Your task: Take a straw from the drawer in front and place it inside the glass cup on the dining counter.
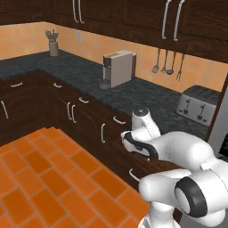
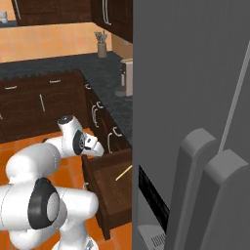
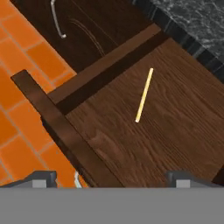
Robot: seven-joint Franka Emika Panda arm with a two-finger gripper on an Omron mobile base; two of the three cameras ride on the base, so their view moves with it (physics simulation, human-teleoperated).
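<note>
The drawer point(image 3: 175, 122) stands pulled out w/ its front board toward the tiled floor point(image 1: 49, 178), so the inside is laid bare from above. That's prob. why the hand hangs over it: to look straight down at what's in there. The straw point(image 3: 144, 95) lies flat on the drawer's wood bottom, alone, slanted, well apart from the walls. From the right side it shows as a thin pale line point(image 2: 123, 173) inside the open box.

The gripper point(image 3: 111, 177) sits above the drawer's front edge, fingers point(image 3: 41, 178) spread wide, nothing betw. them. The straw is ahead of the tips, not yet under them. My guess: the hand needs to shift fwd & drop, w/ the fingers set across the straw, since it's thin & flat on the wood, so easy to miss or roll.

Room: dark-brown cabinets w/ silver handles, black speckled countertop point(image 1: 89, 75) along an orange wall. On it a coffee machine point(image 1: 118, 67), a toaster point(image 1: 198, 103), a pot of utensils point(image 1: 53, 44) in the far corner. Ladles etc. hang on the wall point(image 1: 167, 62). A big grey fridge point(image 2: 195, 97) stands close on the right of the drawer.
</note>
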